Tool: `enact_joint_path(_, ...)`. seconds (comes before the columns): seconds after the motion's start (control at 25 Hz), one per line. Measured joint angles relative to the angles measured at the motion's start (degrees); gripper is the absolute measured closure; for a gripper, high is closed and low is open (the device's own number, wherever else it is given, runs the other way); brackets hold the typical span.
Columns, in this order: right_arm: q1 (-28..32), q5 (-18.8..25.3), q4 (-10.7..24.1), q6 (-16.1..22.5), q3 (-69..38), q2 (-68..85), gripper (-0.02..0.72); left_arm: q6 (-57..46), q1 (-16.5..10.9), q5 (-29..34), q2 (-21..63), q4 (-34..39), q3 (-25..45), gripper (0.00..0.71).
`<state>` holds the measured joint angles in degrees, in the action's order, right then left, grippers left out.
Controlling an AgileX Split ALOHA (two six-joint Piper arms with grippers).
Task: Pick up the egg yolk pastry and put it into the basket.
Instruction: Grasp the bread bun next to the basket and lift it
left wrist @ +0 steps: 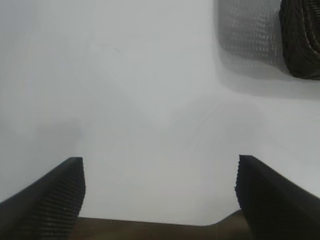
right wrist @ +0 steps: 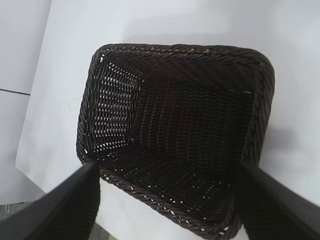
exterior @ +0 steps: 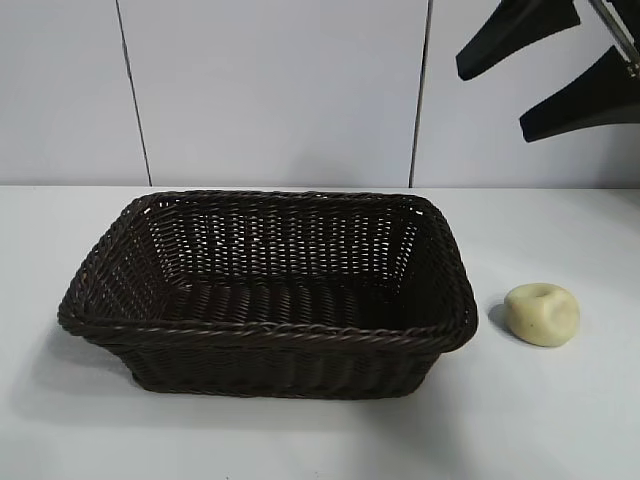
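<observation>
From the exterior view you can see the egg yolk pastry (exterior: 542, 314) lying on the white surface (exterior: 560, 420) just beside the right end of the basket (exterior: 100, 310), outside it and not touching the rim. The basket holds nothing. Your right claw (exterior: 560, 72) hangs high at the upper right corner, well above the pastry, its two dark fingers spread apart with nothing between them. The left arm does not appear here. In the left wrist view your left claw (left wrist: 160, 192) hovers over bare surface with its fingers set wide and nothing gripped; only a corner of the basket (left wrist: 301, 40) shows at the edge, so this arm looks parked off to the side. In the right wrist view the right claw (right wrist: 165, 200) looks straight down into the basket (right wrist: 185, 50), fingers wide apart, and the pastry is not in sight. By my reading nothing of the task is done yet: you have the approach, the grasp, the lift and the drop into the basket all ahead of you.
</observation>
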<state>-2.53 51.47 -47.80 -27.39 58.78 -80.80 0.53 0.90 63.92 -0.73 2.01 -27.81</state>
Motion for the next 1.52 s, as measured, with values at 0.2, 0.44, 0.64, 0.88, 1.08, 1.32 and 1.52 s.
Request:
enact_joint_path(0.2,0.00,0.05,5.01,5.16,0.29,0.00,0.167,-0.08,0.00,0.33,1.45,0.00,-0.05,0.112)
enact_joint_path(0.44,0.00,-0.01,19.06,15.80,4.60,-1.75,0.167,-0.08,0.00,0.33,1.45,0.00,-0.05,0.112)
enact_joint_path(0.64,0.00,1.48,25.79,21.65,9.53,-7.43,0.167,-0.08,0.00,0.33,1.45,0.00,-0.05,0.112)
enact_joint_path(0.88,0.60,1.67,27.21,22.22,11.58,-12.68,0.167,-0.08,0.00,0.33,1.45,0.00,-0.05,0.112)
enact_joint_path(1.08,2.65,1.19,27.71,22.29,11.63,-17.51,0.167,-0.08,0.00,0.33,1.45,0.00,-0.05,0.112)
enact_joint_path(1.32,2.65,-0.98,27.66,22.29,11.63,-23.60,0.167,-0.08,0.00,0.33,1.45,0.00,-0.05,0.112)
enact_joint_path(1.52,2.65,-3.70,27.66,22.81,11.70,-28.31,0.167,-0.08,0.00,0.33,1.45,0.00,-0.05,0.112)
